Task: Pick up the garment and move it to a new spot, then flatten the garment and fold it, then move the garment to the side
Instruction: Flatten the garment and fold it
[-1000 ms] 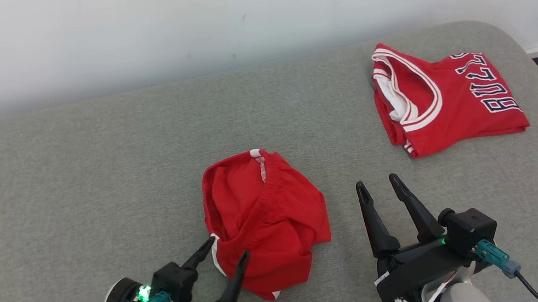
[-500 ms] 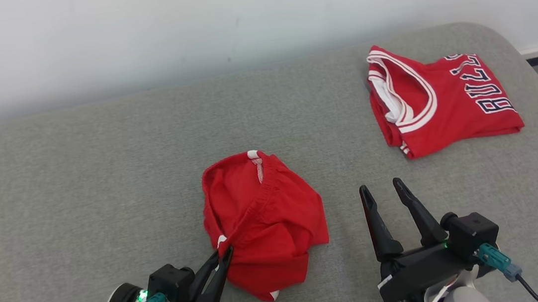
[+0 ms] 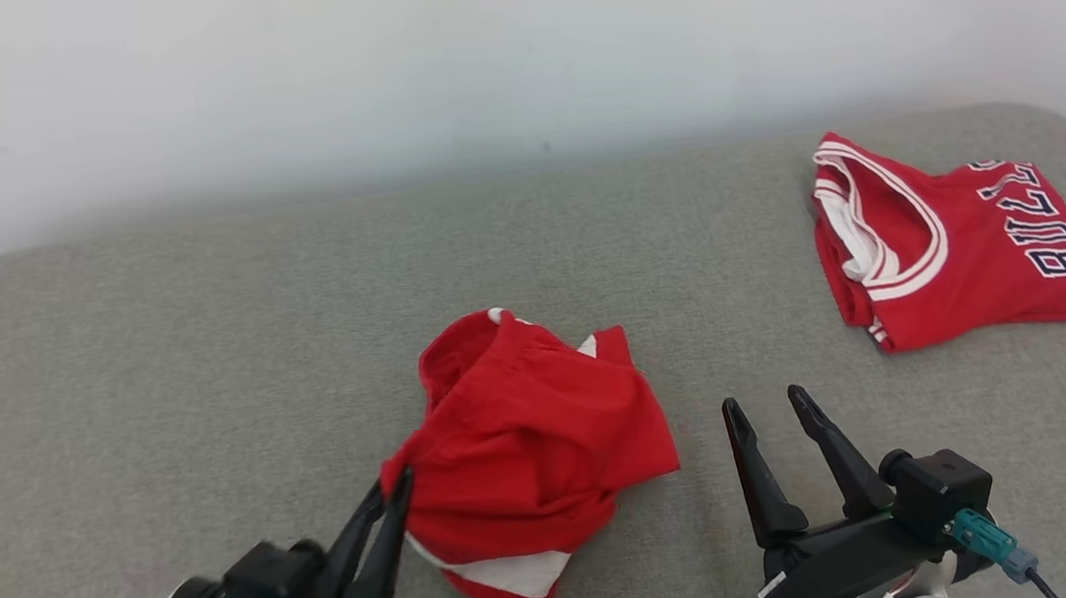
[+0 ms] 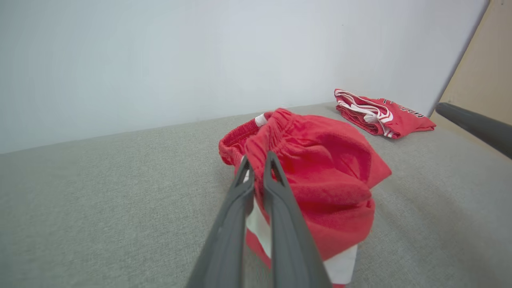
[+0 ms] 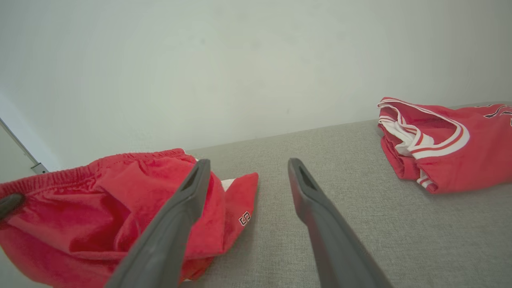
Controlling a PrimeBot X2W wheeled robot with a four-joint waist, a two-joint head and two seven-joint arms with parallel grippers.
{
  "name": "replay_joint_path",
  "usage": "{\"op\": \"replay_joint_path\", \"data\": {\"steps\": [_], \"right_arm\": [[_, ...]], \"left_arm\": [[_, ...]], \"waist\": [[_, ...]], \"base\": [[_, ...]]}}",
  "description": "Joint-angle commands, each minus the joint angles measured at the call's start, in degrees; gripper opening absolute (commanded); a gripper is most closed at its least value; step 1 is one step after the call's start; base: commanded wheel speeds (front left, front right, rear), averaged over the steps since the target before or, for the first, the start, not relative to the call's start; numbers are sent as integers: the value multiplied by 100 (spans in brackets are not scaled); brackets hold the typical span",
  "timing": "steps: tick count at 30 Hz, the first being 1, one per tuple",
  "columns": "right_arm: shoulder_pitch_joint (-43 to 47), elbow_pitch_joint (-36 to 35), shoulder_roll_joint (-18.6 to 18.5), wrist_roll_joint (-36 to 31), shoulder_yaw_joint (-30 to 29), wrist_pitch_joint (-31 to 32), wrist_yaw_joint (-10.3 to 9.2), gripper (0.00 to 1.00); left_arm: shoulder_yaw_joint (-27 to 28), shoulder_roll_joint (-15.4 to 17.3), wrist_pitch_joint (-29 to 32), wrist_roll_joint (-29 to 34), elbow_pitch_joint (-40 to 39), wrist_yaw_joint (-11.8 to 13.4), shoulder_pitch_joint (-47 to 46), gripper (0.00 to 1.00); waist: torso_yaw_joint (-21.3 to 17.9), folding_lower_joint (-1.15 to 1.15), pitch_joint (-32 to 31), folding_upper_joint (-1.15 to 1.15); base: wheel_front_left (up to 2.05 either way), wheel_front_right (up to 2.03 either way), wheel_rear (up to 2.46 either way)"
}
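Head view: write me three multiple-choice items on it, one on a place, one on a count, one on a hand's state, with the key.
1. Where does the folded jersey lie from the red shorts?
A. Farther back, right.
B. Nearer, left.
C. Under them.
2. How many red garments lie on the grey surface?
A. One.
B. Two.
C. Four.
3. How is the left hand?
A. Wide open.
B. Shut on the red shorts.
C. Shut on the jersey.
Key: 1 A, it sits by the back right corner; 2 B, the shorts and the jersey; 3 B, it pinches the shorts' edge.
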Motion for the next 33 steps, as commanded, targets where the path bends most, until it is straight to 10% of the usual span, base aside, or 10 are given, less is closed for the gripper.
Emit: {"op": "replay_joint_path", "data": {"steps": [1,17,26,28,29,33], "right_arm": [[57,7,0,11,-4,-10,-4,100],[44,69,0,50,-8,-10,-4,100],[-9,162,0,-9,-41,-10,-4,100],[-17,168,0,-6,-35,-10,-4,100],[-18,172,0,-6,-35,-10,-4,100],[-21,170,1,-14,-51,-10,-4,100]], "left_arm": [[47,77,10,-79,-74,58,149,0],[1201,240,-383,-643,-133,839,1610,0],[1812,-133,-409,-417,353,589,1905,2],[1895,-199,-410,-302,467,534,1950,39],[1937,-222,-410,-236,494,498,1937,100],[2231,-378,-410,81,411,356,1920,100]], "waist": [[119,0,-81,0],[301,0,1,0],[279,0,37,0],[282,0,40,0],[284,0,42,0],[305,0,55,0]], "base": [[0,0,0],[0,0,0],[0,0,0],[0,0,0],[0,0,0],[0,0,0]]}}
